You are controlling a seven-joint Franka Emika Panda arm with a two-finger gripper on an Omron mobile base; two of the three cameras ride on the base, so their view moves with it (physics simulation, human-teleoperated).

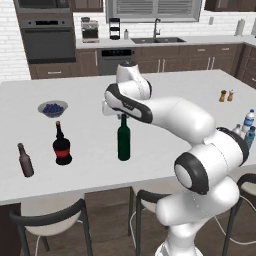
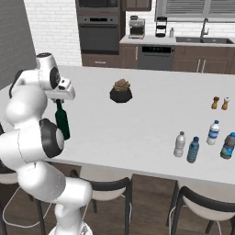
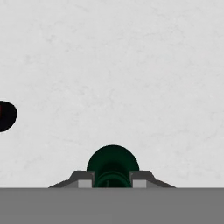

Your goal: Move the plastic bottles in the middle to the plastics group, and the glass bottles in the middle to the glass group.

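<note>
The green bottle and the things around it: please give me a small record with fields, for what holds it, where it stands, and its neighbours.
bottle: tall dark green bottle, upright on the white counter
end effector: directly over the bottle, one finger on each side of its neck, looks shut on it
left of it: black bottle with red label, small brown bottle, bowl of blueberries
far right: four small water bottles, among them a clear one and a blue one

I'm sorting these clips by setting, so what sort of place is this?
A rendered home kitchen, most likely: a built-in oven, a sink with faucet on the back counter, and a large white island counter with stools tucked under it.
</note>
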